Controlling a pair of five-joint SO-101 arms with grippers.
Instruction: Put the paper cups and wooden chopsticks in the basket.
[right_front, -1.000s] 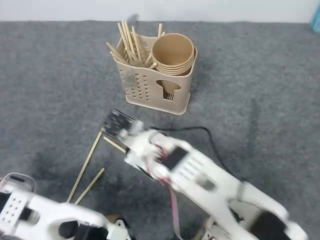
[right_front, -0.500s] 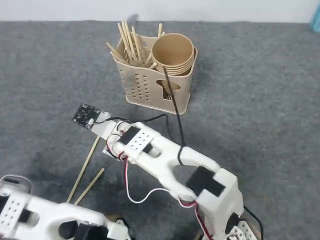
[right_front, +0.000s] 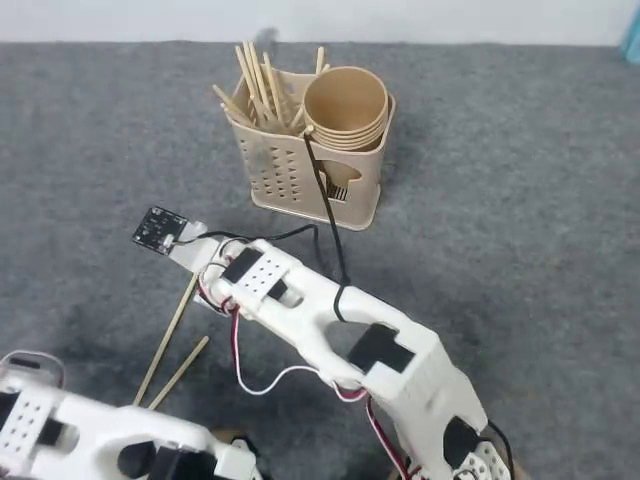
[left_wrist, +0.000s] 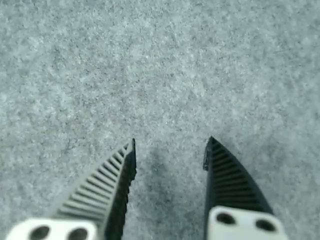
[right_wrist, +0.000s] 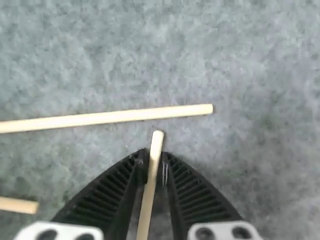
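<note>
right wrist view — pinched wooden chopstick

The right arm extends low and forward, the right gripper pinched on a chopstick. The left arm sits tucked close in, the left gripper spread apart and facing down.

Chopstick w/ far end off-frame

Grey felt table. Basket stands upper centre. 2 loose sticks lie lower left: long chopstick, short chopstick just beside, approx. parallel.
</note>
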